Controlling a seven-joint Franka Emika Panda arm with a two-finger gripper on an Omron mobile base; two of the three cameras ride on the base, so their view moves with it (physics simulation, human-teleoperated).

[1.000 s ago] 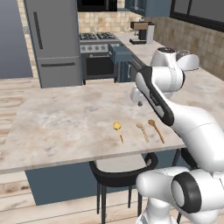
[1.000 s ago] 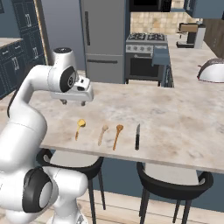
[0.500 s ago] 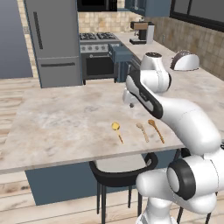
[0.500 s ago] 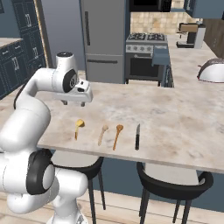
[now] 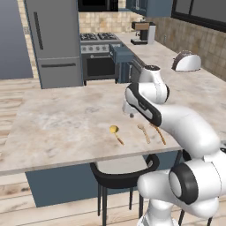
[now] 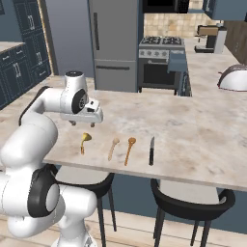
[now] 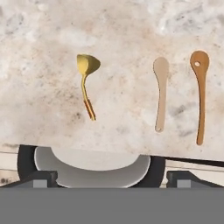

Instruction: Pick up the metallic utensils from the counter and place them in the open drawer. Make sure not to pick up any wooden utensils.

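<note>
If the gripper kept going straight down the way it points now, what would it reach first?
Probably bare counter beside the golden spoon, near the front edge. The gripper hangs open above the spoon, which lies slightly off centre in the hand view; depth is uncertain.

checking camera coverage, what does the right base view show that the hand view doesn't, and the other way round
Right base view alone: the black utensil at the far end of the row, the open end effector hovering above the counter, the fridge and the stove behind. Hand view alone: the hole in the brown spoon's bowl and the golden spoon's darker handle tip. Both share the golden spoon, the tan spoon and the brown spoon lying in a row near the counter's edge, with a stool below.
</note>
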